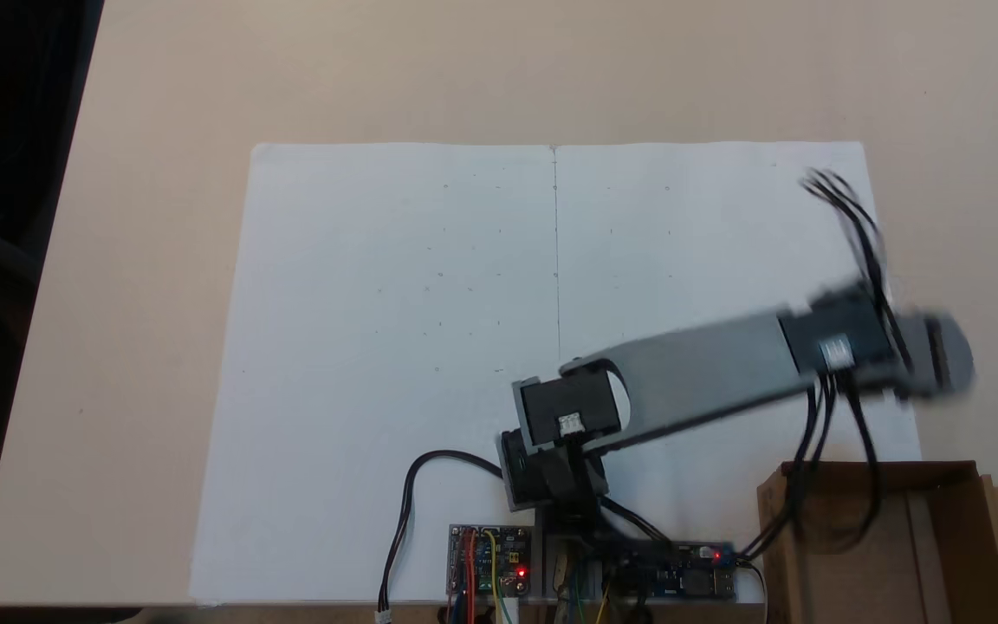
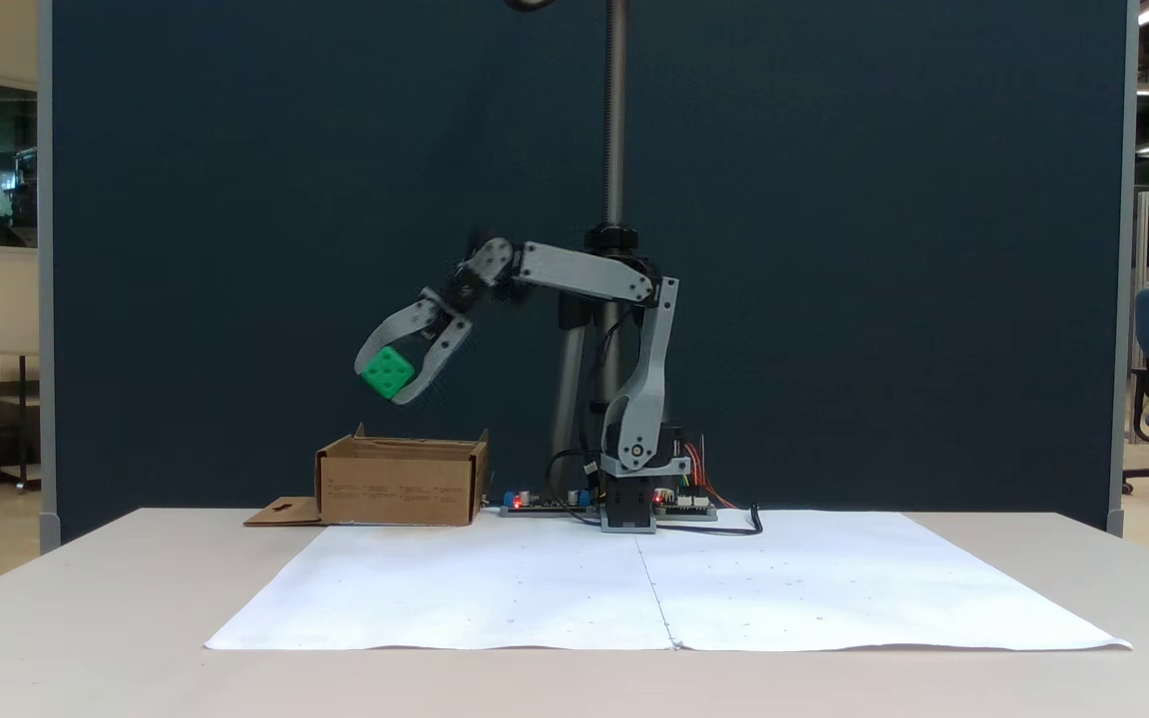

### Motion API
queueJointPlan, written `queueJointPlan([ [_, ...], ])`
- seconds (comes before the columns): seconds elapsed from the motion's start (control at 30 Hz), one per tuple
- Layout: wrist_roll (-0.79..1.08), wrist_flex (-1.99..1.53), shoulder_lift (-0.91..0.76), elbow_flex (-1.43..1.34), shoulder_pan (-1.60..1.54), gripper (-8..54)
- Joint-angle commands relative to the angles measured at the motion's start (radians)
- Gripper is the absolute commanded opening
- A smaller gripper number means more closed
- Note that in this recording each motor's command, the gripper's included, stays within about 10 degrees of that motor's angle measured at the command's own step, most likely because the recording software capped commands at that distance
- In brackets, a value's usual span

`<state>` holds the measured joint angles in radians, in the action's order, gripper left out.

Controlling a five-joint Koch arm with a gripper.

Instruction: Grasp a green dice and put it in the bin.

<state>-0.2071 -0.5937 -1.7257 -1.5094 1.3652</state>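
We have the green dice (image 2: 388,372) pinched in our tool (image 2: 387,384), held high but not yet over the bin (image 2: 400,486); only moving it over the bin and releasing remain

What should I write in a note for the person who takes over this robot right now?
Hand: shut on the green dice, lifted in the air, seen in a fixed view.
Bin: on the table, open. The dice hangs higher than it, but not yet over it.
Done: dice picked up and carried toward the bin.
Left: line it up over the bin, open the hand, let the dice fall in.
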Motion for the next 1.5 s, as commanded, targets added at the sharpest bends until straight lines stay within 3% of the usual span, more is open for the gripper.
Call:
queueJointPlan([
  [0.0,-0.064,-0.008,-0.020,0.051,0.098,11.9],
  [0.23,-0.052,-0.005,0.048,0.051,0.275,11.9],
  [0.8,0.224,-0.006,0.232,0.049,0.411,11.9],
  [0.83,0.238,-0.006,0.233,0.049,0.413,15.9],
  [0.9,0.241,-0.009,0.238,0.048,0.413,32.4],
  [1.0,0.241,-0.003,0.241,0.048,0.413,41.7],
  [1.47,0.144,0.201,0.141,0.049,0.307,43.2],
])
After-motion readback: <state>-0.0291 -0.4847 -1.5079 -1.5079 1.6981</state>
